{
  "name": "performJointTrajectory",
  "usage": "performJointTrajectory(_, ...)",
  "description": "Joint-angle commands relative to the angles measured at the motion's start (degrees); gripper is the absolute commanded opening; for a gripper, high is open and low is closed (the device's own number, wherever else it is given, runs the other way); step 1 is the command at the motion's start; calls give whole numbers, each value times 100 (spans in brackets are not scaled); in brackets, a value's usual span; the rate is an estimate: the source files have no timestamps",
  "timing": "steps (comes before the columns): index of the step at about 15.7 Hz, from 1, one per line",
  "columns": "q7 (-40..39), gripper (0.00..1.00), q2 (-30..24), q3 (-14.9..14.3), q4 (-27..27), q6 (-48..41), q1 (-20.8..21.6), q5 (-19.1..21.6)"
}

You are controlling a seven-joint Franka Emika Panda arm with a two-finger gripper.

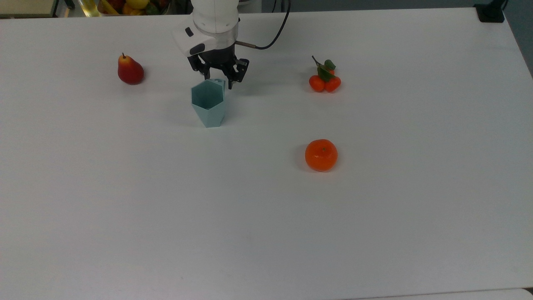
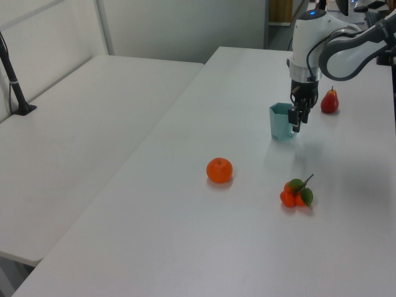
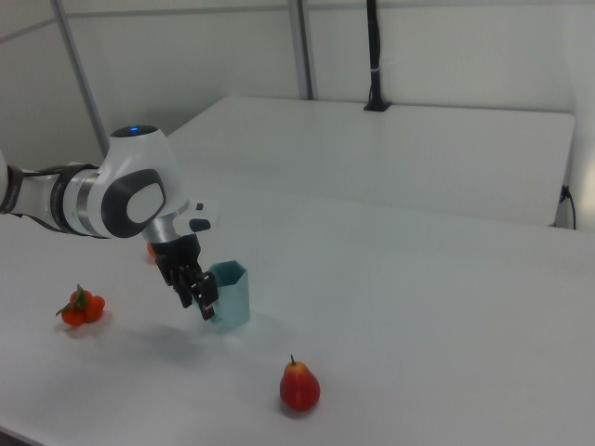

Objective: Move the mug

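Pale teal mug (image 1: 209,103) standing upright on the white counter (image 1: 266,216), between the red pear (image 1: 130,71) and the bunch of small oranges with leaves (image 1: 325,78) in the top view. Big orange (image 1: 321,155) well apart, lower toward the top view's right. Claw (image 1: 218,81) just at the mug's handle side, near the rim. Opening, letting go of the handle. In the right view, claw (image 3: 203,297) right beside the mug (image 3: 229,294), pear (image 3: 299,386) near the front.
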Motion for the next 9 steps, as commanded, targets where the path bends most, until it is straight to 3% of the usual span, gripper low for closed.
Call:
performJointTrajectory(1, 38, 100, -389, 25, 187, -670, 104, -101)
performJointTrajectory(9, -1060, 100, -363, 87, 2673, -3051, 174, 100)
